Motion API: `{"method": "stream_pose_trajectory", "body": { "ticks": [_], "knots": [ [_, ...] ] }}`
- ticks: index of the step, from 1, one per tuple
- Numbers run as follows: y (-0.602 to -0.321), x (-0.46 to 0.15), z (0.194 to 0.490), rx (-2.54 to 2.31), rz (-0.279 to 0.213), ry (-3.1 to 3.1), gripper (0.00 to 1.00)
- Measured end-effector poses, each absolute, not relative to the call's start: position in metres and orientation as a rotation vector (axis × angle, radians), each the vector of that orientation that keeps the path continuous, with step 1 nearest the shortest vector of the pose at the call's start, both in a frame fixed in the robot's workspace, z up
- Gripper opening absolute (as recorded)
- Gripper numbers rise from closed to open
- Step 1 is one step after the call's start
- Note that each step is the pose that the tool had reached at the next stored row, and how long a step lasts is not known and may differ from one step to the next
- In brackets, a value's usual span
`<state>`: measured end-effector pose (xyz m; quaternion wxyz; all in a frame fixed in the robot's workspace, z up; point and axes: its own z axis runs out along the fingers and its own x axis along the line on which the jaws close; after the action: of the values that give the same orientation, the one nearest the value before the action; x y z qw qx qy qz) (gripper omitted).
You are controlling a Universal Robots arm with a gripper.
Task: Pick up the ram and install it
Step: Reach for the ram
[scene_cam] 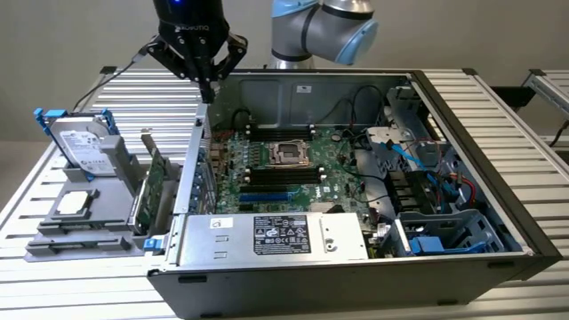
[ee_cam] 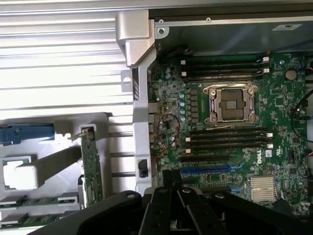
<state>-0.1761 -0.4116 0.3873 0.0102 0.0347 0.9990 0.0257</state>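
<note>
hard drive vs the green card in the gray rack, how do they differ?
The hard drive is a thick silver box in a blue bracket; the green card is a thin board. The drive sits tilted at the gray rack's far end; the card stands on edge beside the case wall. Both sit in the rack, apart from the hand.

The exterior view is lit softly and evenly from above, and only faint shadows are cast on the bench (scene_cam: pixel 516 133). In the wrist view, the bench is washed out by glare, while the tool (ee_cam: pixel 172 178) is left in shadow.
</note>
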Motion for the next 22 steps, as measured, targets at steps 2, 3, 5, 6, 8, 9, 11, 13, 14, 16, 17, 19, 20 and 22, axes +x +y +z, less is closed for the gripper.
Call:
{"method": "stream_pose_trajectory", "body": {
  "ticks": [2, 3, 5, 6, 8, 9, 11, 13, 14, 16, 17, 19, 20, 22],
  "knots": [
    [-0.414, -0.181, 0.387, 0.108, 0.080, 3.118, 0.11],
    [-0.415, -0.183, 0.386, 0.108, 0.080, 3.118, 0.11],
    [-0.417, -0.189, 0.386, 0.108, 0.080, 3.118, 0.11],
    [-0.418, -0.191, 0.385, 0.108, 0.080, 3.118, 0.11],
    [-0.420, -0.196, 0.385, 0.108, 0.080, 3.118, 0.11],
    [-0.421, -0.199, 0.384, 0.108, 0.080, 3.119, 0.11],
    [-0.422, -0.203, 0.383, 0.108, 0.080, 3.119, 0.11],
    [-0.424, -0.209, 0.382, 0.108, 0.080, 3.120, 0.11],
    [-0.425, -0.211, 0.382, 0.108, 0.080, 3.120, 0.11],
    [-0.427, -0.217, 0.380, 0.108, 0.080, 3.121, 0.11],
    [-0.428, -0.220, 0.380, 0.108, 0.080, 3.122, 0.11],
    [-0.430, -0.226, 0.379, 0.108, 0.080, 3.123, 0.11],
    [-0.431, -0.229, 0.378, 0.108, 0.080, 3.123, 0.11],
    [-0.432, -0.236, 0.377, 0.108, 0.080, 3.124, 0.11]
  ]
}}
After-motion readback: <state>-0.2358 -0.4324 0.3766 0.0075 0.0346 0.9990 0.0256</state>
